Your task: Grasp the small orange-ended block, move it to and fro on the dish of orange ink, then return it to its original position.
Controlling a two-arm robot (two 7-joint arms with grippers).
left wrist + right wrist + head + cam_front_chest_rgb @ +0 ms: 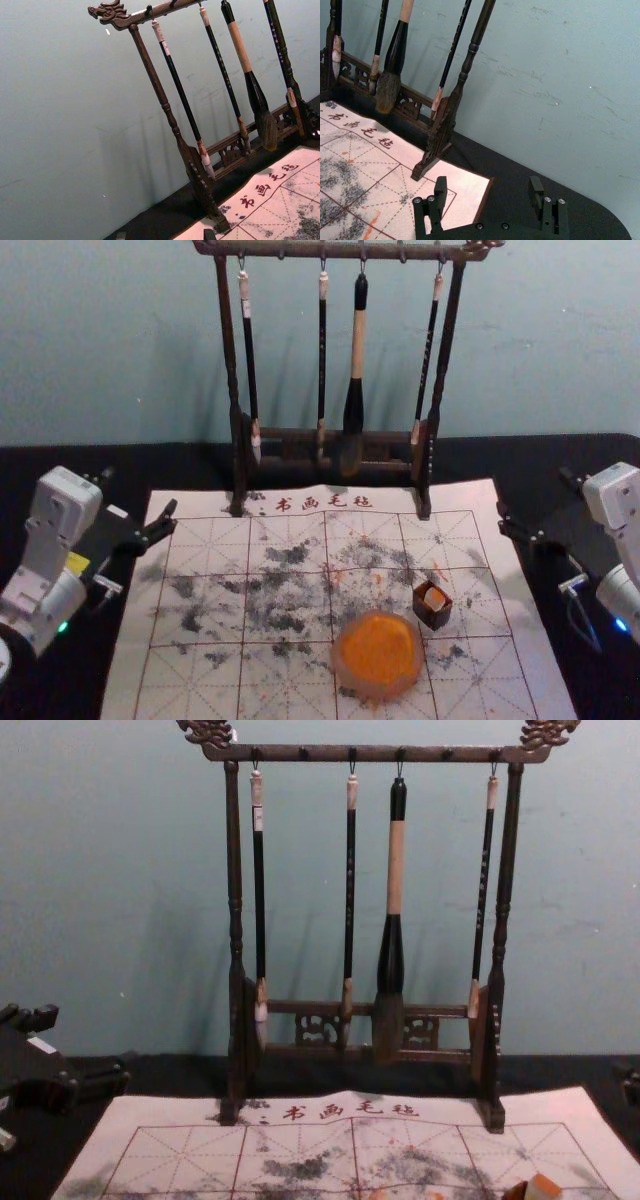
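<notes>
My right gripper [488, 185] hangs beyond the dish and well off to its right, its fingers spread wide with nothing between them. My left gripper [138, 493] is far out beyond the dish on its left, fingers also apart and empty; I judge that one idle.

The small orange-ended block [434, 599] sits just beside the dish of orange ink [376, 693], on its right and a little beyond, apparently inside a dark box [432, 617]. I take it the grasp is still to be made. Next I should bring my right gripper in over the block, close on its sides and lift it straight up, so that the box doesn't come along; then rub it to and fro on the dish. The box is probably where it must go back.

Farther beyond the dish, the mat [125, 690] bears red characters [325, 502] reading 书画毛毡, "calligraphy and painting felt". On the rack [370, 753] past that, the leftmost brush [259, 900] wears a white label [257, 818], too small to read. I can make out no brand.
</notes>
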